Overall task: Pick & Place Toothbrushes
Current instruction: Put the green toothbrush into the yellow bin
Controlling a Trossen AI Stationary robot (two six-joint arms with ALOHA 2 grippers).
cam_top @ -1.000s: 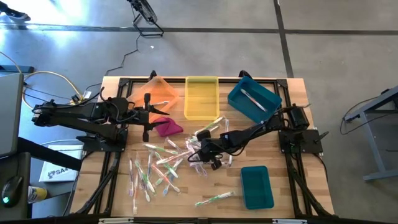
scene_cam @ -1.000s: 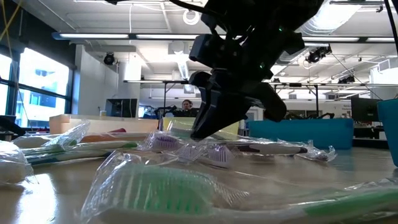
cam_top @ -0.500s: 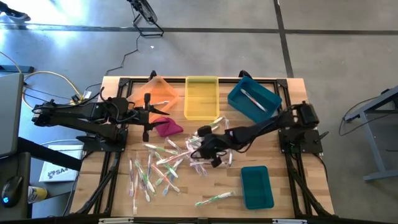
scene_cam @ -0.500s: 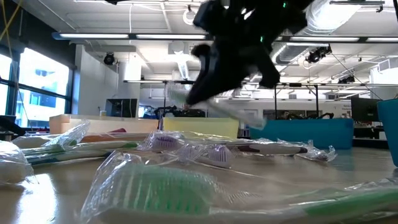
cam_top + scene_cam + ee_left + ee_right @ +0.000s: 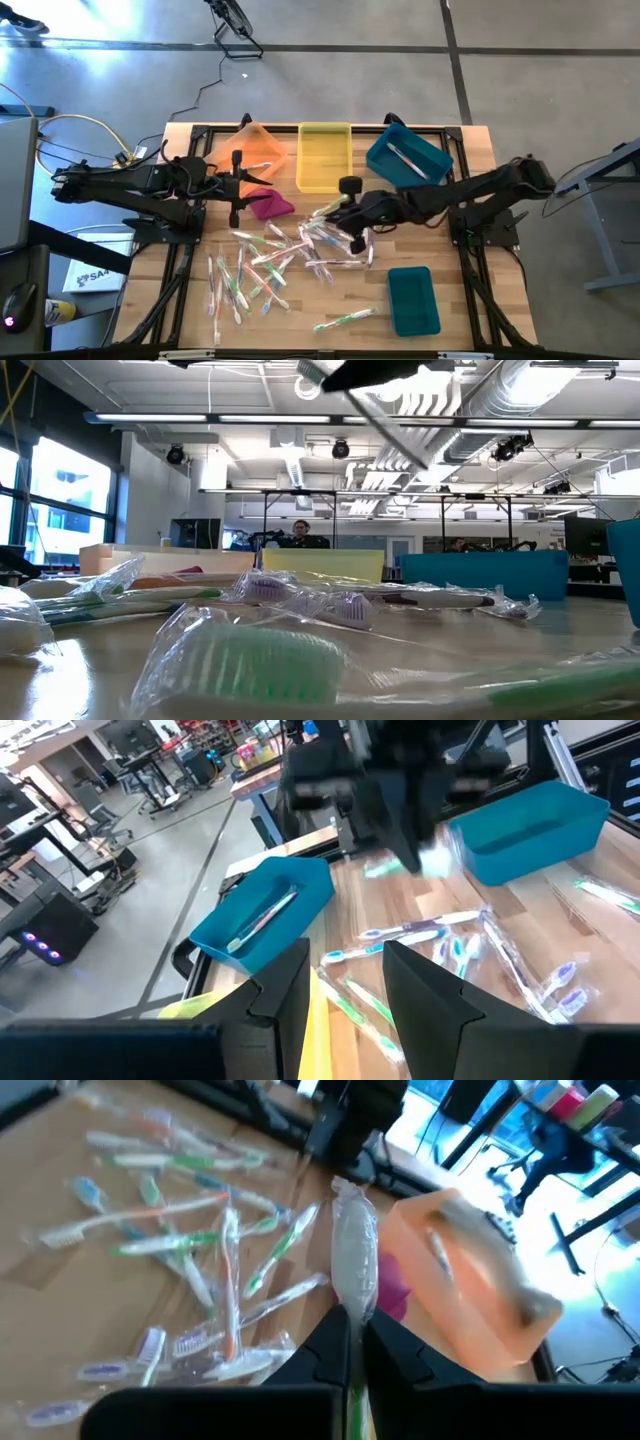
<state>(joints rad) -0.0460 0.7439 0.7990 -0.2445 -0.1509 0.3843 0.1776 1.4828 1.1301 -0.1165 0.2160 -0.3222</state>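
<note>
Many wrapped toothbrushes [image 5: 268, 262] lie scattered on the wooden table's middle; in the low view they show close up [image 5: 300, 605]. My right gripper [image 5: 345, 214] hangs above the pile's right part, shut on one toothbrush in a clear wrapper [image 5: 355, 1255]. That toothbrush shows as a pale slanting stick [image 5: 392, 428] at the top of the low view. My left gripper [image 5: 238, 186] waits at the left, between the orange bin [image 5: 255, 150] and the magenta cloth [image 5: 268, 205]. Its fingers [image 5: 288, 990] stand open with nothing between them. My right gripper pinches the wrapped toothbrush between its two fingers near one end [image 5: 352, 1322]. The fingers cross it near the head, so most of its length runs back and down beneath them. They slant down from the table's right side. The toothbrush is lifted clear of the pile.
A yellow bin [image 5: 324, 156] and a tilted blue bin [image 5: 407, 160] with a toothbrush in it stand at the far edge. A teal bin [image 5: 412, 300] sits near the front right. People show in the room beyond the table [image 5: 300, 532].
My right gripper has risen from the pile with the wrapped toothbrush and gone a little toward the table's far edge. It has tipped up closer to level. The toothbrush, on the table a second ago, now hangs clear; the other toothbrushes lie as before.
</note>
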